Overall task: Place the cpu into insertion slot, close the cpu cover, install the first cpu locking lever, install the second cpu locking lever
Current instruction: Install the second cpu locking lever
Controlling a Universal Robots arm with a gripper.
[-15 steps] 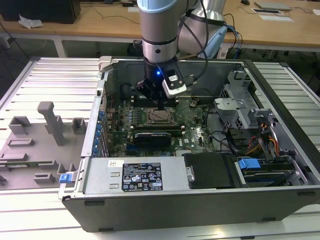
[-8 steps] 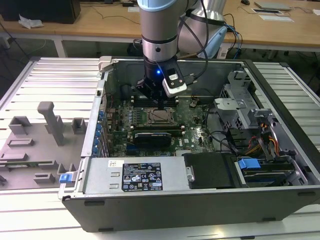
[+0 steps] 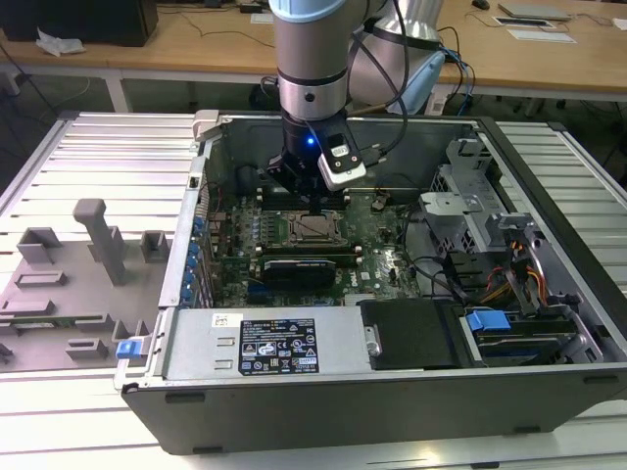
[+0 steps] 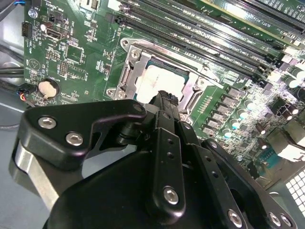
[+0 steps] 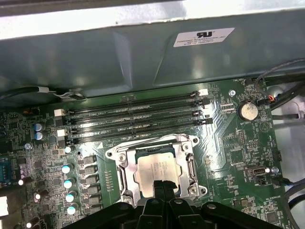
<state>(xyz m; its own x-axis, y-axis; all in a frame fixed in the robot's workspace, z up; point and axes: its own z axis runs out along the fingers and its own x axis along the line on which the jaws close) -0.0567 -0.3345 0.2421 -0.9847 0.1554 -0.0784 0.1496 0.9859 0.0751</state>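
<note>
The end effector (image 5: 163, 185) hangs low over the middle of the motherboard (image 3: 377, 257) inside the open grey case (image 3: 294, 411), which lies on the slatted bench (image 3: 59, 166). In both wrist views its black fingertips (image 4: 167, 98) are drawn together into one narrow point with nothing between them, and that point sits at the near edge of the socket, at or just above the metal.

The cpu (image 5: 157, 171) lies flat in the insertion slot (image 5: 125, 168), its pale silver-beige top showing through the window of the cpu cover (image 5: 190, 164), which looks folded down over it. The silver frame rings the chip on all sides, with the long black memory slots (image 5: 133, 117) just beyond it towards the case wall. I cannot tell from these views whether either locking lever is latched.

The risk, as I judge it, lies in the closed tip pressing down off target: a slip from the frame onto the chip's lid could scratch it, and a push on the cover while the chip sits even slightly askew could bend the socket contacts beneath. A sideways skid could also strike the small capacitors (image 5: 69, 183) beside the socket.
</note>
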